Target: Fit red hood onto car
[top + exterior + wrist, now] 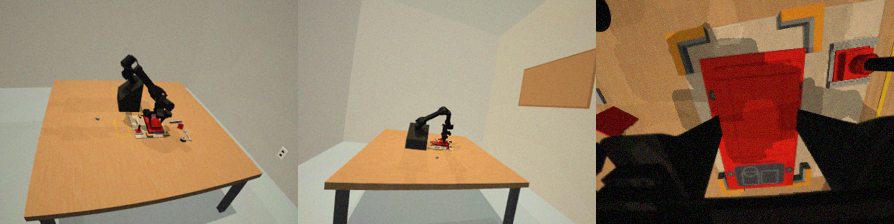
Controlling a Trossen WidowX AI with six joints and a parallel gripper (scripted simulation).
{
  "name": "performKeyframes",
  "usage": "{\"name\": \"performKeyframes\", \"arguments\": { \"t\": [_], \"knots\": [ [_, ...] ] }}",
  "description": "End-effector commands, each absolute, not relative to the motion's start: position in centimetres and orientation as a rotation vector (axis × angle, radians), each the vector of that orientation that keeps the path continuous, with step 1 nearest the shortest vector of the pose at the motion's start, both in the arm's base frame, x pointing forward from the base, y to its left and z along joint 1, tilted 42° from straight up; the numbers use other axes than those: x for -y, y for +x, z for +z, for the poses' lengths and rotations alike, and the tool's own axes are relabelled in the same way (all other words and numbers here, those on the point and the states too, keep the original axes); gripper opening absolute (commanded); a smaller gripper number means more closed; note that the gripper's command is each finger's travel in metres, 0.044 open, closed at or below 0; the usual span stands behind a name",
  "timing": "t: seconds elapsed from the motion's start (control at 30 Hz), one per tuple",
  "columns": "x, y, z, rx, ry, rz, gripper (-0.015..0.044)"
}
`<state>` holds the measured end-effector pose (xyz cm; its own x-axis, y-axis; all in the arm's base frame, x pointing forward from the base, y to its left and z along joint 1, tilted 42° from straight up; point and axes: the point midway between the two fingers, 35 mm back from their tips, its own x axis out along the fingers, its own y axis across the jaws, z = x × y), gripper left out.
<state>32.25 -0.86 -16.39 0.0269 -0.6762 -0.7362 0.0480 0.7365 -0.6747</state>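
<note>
The red hood (156,122) (758,105) is between the two black fingers of my gripper (155,119) (756,115), which is shut on its sides. The hood is over the red car chassis (159,130) (788,181), roughly in line with it. The chassis sits in the jig, whose pale plate (741,31) carries orange and grey corner brackets. A dark grey panel with a ring and a square shows at the chassis end in the wrist view. The pegs under the hood, the corner holes and the engine are hidden, so whether the hood sits flat cannot be told.
A red part with a black stick (139,130) (843,65) stands in a grey holder beside the chassis. A yellow outline (118,129) lies beyond it. On the other side lie a red square (180,126) (616,121), a grey bar (176,122), a wheel (183,139) and a wrench (188,135).
</note>
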Motion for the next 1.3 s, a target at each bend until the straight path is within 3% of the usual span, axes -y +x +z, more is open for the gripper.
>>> {"name": "performKeyframes", "arguments": {
  "t": [0.0,0.27,0.83,1.27],
  "knots": [
    [1.0,32.3,-16.5,-1.447,-0.557,-0.603,0.0000],
    [0.9,32.2,-16.5,-1.449,-0.550,-0.605,0.0000],
    [1.0,32.2,-16.5,-1.448,-0.551,-0.605,0.0440],
    [-3.8,32.5,-11.2,-1.488,-0.528,-0.606,0.0440]
  ]
}}
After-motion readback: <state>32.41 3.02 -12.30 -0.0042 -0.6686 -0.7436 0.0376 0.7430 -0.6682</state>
